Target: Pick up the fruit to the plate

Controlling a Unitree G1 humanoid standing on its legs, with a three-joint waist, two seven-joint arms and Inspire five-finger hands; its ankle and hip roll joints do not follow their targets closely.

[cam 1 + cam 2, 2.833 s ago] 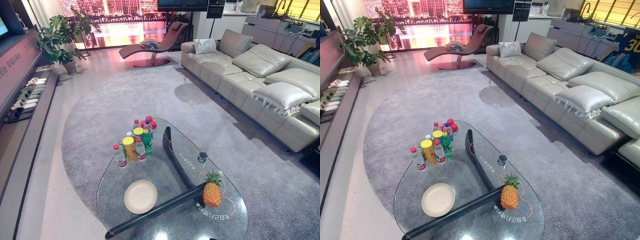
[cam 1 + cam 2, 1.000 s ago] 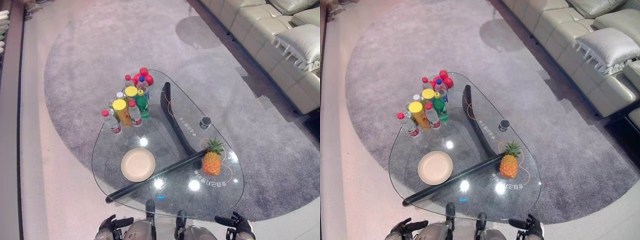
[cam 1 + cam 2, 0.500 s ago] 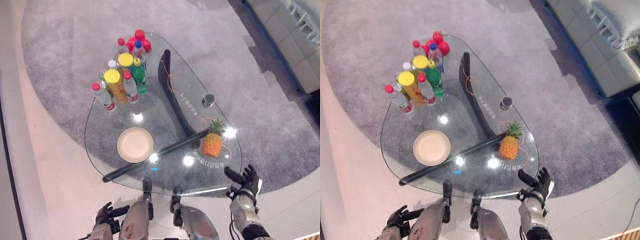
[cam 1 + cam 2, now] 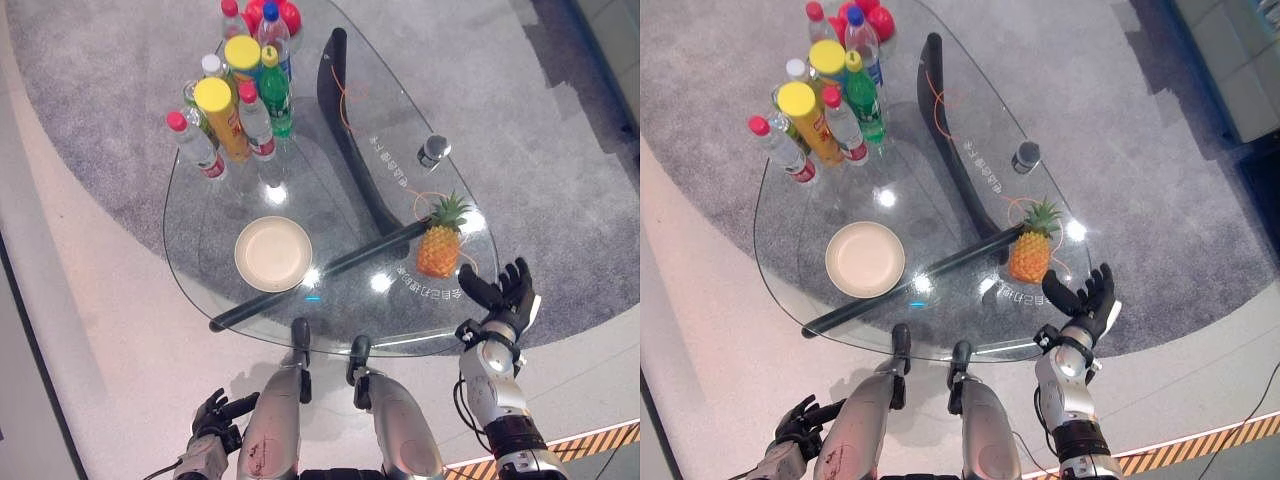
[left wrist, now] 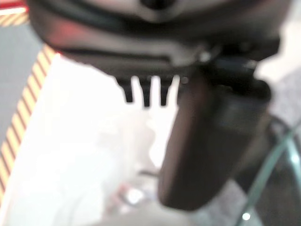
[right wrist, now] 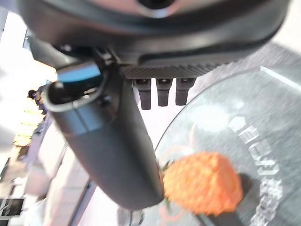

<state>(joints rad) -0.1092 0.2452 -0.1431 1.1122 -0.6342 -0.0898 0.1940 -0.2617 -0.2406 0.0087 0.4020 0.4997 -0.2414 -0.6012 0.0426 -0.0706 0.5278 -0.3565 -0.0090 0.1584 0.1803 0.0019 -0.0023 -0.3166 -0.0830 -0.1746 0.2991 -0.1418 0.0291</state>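
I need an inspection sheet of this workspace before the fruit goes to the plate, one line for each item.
Surface: glass table, dark base beneath.
Job's things: pineapple upright near the right edge; plate empty, to its left, apart.
Clutter: bottles and yellow-lidded cans grouped at the far end; small dark round object beyond the pineapple.
Hands: right hand open, at the near right edge, short of the pineapple; left hand open, low, holding nothing.
Cables: thin orange line on the glass; cannot tell if a cord.
Surroundings: grey rug; striped floor tape.
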